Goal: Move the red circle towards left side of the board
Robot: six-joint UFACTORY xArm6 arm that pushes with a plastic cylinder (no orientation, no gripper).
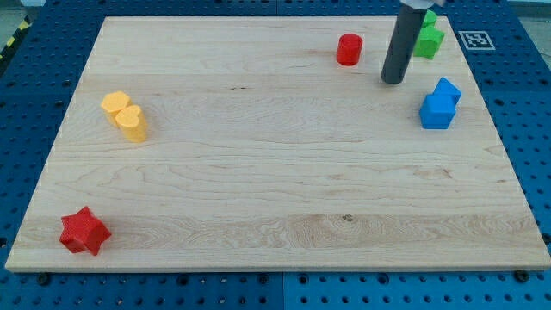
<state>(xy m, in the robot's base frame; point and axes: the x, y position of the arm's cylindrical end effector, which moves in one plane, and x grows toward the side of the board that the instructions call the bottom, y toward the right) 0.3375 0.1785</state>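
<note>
- The red circle (349, 49) is a short, squat cylinder in plain bright red, with a flat round top and smooth sides, standing upright on the wooden board (258, 172).
- It sits near the view's top edge, right of the middle, clear of every other block.
- My tip (393, 81) rests on the board just to the view's right of the red circle and a little lower, not touching it.
- The rod has no fingers to open or close; it holds nothing.
- A green block (428, 39) lies partly behind the rod, its shape unclear.
- A blue block (440, 104) sits to the tip's right.
- A yellow heart (126, 115) is at the left.
- A red star (84, 231) is in the bottom-left corner.
</note>
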